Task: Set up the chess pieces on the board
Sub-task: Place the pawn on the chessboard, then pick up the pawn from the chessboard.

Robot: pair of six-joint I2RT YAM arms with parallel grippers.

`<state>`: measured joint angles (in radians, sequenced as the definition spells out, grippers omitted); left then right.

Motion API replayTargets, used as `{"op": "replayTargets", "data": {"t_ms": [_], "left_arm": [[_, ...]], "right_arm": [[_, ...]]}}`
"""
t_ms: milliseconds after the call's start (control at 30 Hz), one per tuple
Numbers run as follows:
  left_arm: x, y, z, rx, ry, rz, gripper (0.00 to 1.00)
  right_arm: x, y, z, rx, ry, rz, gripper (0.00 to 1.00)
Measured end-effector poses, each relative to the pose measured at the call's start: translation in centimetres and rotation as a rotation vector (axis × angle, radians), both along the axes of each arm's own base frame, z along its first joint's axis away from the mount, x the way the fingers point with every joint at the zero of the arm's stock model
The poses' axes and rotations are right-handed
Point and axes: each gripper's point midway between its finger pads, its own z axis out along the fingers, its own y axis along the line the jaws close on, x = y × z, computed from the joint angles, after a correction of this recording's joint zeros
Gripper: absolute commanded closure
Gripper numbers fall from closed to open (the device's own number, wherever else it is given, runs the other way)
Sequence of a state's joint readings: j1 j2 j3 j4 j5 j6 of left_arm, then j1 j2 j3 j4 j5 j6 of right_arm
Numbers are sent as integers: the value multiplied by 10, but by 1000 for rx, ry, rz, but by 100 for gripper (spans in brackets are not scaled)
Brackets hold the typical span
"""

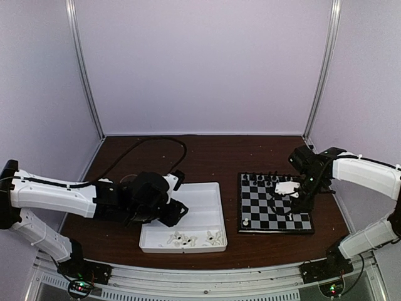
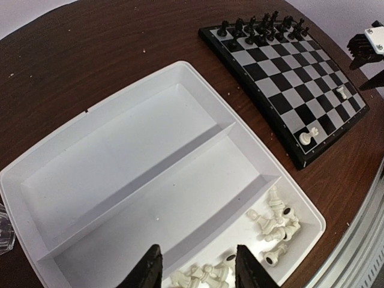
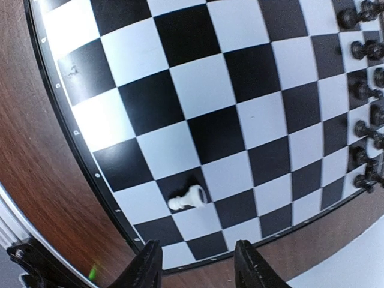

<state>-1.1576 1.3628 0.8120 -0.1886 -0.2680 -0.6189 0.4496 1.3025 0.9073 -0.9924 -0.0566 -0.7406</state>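
The board (image 1: pixel 263 207) lies right of centre, with black chess pieces (image 1: pixel 269 179) standing along its far rows. Two white pieces sit near its front edge, one at the left corner (image 1: pixel 246 221) and one towards the right (image 1: pixel 290 216). My right gripper (image 3: pixel 198 267) hovers open and empty just above that right-hand white pawn (image 3: pixel 189 198); the pawn lies on its side. My left gripper (image 2: pixel 198 270) is open and empty over the white tray (image 2: pixel 120 162), above loose white pieces (image 2: pixel 276 225) in its near compartment.
The tray (image 1: pixel 207 194) has three long compartments; the two far ones hold nothing. A black cable (image 1: pixel 156 141) loops across the back of the brown table. White walls and metal poles close in the sides, and a metal rail runs along the front edge.
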Motion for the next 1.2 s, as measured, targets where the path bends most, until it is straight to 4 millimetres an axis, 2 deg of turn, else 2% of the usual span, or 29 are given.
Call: {"op": "replayTargets", "data": {"t_ms": [167, 433, 567, 800, 933, 1200], "left_arm": [[2, -11, 6, -8, -9, -23, 58], [1, -13, 6, -9, -5, -32, 58], [1, -13, 6, -9, -5, -32, 58], [1, -13, 6, -9, -5, -32, 58], [1, -13, 6, -10, -4, -33, 57], [1, -13, 5, -9, -2, -34, 57]], "right_arm": [[-18, -2, -23, 48, 92, -84, 61], [-9, -9, -39, 72, 144, -188, 66], [-8, -12, -35, 84, 146, -85, 60], [-5, -24, -14, 72, 39, 172, 50], [-14, -24, -23, 64, 103, 242, 49], [-30, -27, -47, 62, 190, 225, 54]]}}
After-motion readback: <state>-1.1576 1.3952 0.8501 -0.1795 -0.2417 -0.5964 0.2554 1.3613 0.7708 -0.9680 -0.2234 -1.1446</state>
